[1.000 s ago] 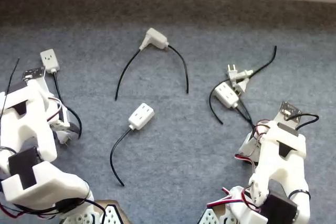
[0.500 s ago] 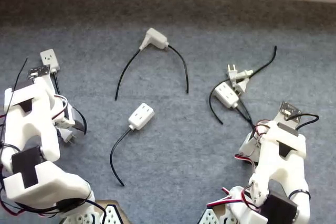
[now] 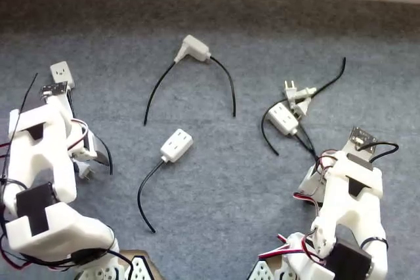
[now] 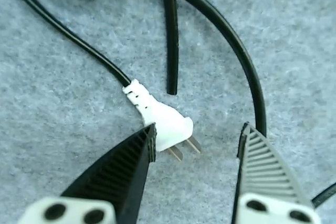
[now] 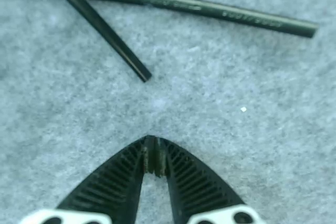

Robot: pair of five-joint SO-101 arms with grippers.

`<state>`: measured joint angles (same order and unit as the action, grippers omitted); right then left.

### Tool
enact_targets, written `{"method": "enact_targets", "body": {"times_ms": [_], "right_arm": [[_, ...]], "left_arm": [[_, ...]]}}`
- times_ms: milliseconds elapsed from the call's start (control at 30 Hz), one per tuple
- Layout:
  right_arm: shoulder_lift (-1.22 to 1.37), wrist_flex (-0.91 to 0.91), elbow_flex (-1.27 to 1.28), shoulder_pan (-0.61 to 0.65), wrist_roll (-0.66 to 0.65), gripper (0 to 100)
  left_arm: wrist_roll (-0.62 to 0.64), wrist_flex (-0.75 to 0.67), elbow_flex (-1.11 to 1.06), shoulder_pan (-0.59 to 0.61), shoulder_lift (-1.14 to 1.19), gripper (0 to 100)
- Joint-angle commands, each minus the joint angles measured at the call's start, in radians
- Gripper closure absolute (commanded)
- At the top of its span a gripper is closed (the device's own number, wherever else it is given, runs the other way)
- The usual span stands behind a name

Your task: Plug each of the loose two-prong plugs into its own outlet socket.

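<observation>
Prongs of the small white two-prong plug (image 4: 164, 123) point into the gap of the left gripper (image 4: 198, 134). Its jaws are spread low over the grey carpet (image 4: 63, 129), one tip just beside the plug's body, the plug's black cord (image 4: 79, 45) trailing diagonally away. Elsewhere the right gripper (image 5: 155, 156) sits clenched on nothing, two black cord ends (image 5: 144, 74) just ahead.

Mottled grey worktop (image 3: 249, 181), darker band along the top of the frame. White plug (image 4: 167, 121), brassy prongs (image 4: 185, 148), black cord (image 4: 73, 40). White sockets (image 3: 176, 144). Black ribbed left claw (image 4: 198, 129) and right claw (image 5: 155, 150), white at the base. White arms (image 3: 348, 208), black patches.
</observation>
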<state>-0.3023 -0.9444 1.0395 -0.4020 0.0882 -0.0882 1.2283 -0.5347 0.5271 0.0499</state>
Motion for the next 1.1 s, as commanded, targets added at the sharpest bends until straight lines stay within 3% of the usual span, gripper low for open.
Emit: {"method": "enact_targets", "body": {"times_ms": [0,267,1067], "right_arm": [[0.007,0.033,0.004,0.010,-0.011,98.9],[0.007,0.033,0.004,0.010,-0.011,98.9],[0.007,0.033,0.004,0.010,-0.009,98.9]], "left_arm": [[0.003,-0.060,-0.036,-0.015,0.002,73],[-0.009,-0.066,-0.031,0.067,-0.002,73],[-0.098,-0.173,-0.091,0.137,-0.001,73]]}}
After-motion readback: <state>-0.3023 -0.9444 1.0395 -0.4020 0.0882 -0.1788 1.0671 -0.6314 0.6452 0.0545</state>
